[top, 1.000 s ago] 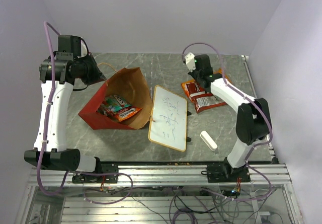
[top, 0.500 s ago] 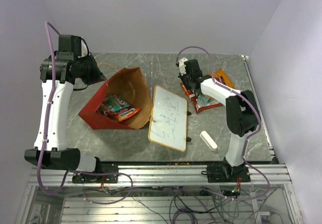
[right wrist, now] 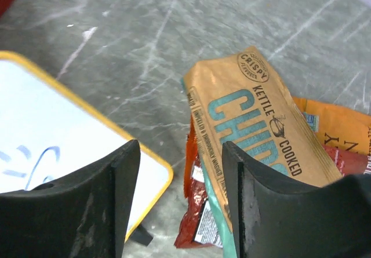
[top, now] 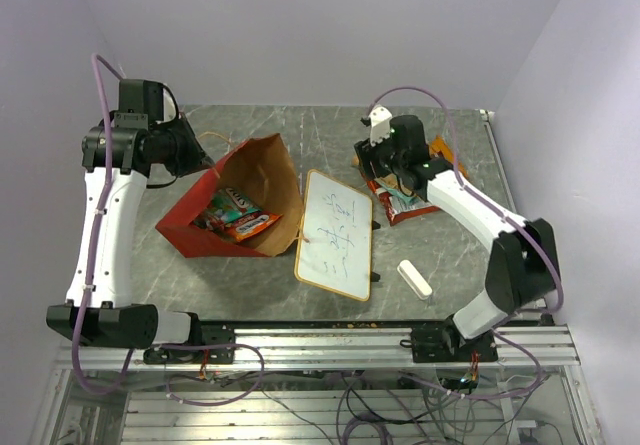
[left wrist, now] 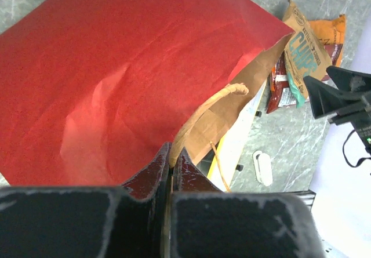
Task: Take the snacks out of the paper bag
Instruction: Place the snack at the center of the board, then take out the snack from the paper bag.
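Marble table (top: pixel 330 130): left gripper (left wrist: pixel 173 156) pinches paper bag (left wrist: pixel 116 66) handle; right gripper (right wrist: pixel 181 153) open over snacks (right wrist: pixel 255 119)

This is a robotics lab test cell. Two white arms, left arm (top: pixel 100 225) and right arm (top: pixel 470 205), are bolted to an aluminium rail (top: pixel 320 343) at the near edge of a grey stone-patterned desk (top: pixel 240 287). Plain pale walls (top: pixel 300 25) box the desk in on three sides, and loose cables (top: pixel 360 405) hang tangled under the rail.

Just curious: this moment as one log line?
left gripper shut on handle; right gripper open over chips packet; snacks inside paper bag
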Controlling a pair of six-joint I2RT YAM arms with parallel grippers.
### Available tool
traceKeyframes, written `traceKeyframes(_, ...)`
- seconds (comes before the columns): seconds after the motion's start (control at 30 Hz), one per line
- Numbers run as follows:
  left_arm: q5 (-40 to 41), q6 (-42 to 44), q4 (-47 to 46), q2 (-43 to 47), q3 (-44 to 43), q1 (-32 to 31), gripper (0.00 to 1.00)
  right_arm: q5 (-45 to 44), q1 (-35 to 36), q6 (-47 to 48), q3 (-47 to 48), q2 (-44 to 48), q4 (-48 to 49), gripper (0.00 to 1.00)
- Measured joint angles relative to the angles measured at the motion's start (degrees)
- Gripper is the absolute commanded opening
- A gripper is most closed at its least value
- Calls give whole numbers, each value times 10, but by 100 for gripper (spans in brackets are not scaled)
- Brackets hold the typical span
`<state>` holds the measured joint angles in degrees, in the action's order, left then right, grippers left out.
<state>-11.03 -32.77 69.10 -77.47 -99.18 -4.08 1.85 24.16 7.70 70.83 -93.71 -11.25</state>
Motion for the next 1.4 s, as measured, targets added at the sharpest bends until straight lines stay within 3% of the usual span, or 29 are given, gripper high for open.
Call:
traceKeyframes(0.17,-12,-16,-17,20,29,0,7,81,0,36,-51,76,20,62)
traceKeyframes(0.33,-24,-24,-34,28,34,0,7,177,14,88,-54,85,34,67)
traceKeyframes(0.7,-38,-37,-66,53,42,0,7,289,222,282,28,39,79,63)
traceKeyframes(1.1,-39,-26,-63,62,42,0,7,220,324,412,95,-130,81,64)
traceKeyframes(1.4,-58,9,-28,53,13,0,7,134,345,418,145,-241,128,64)
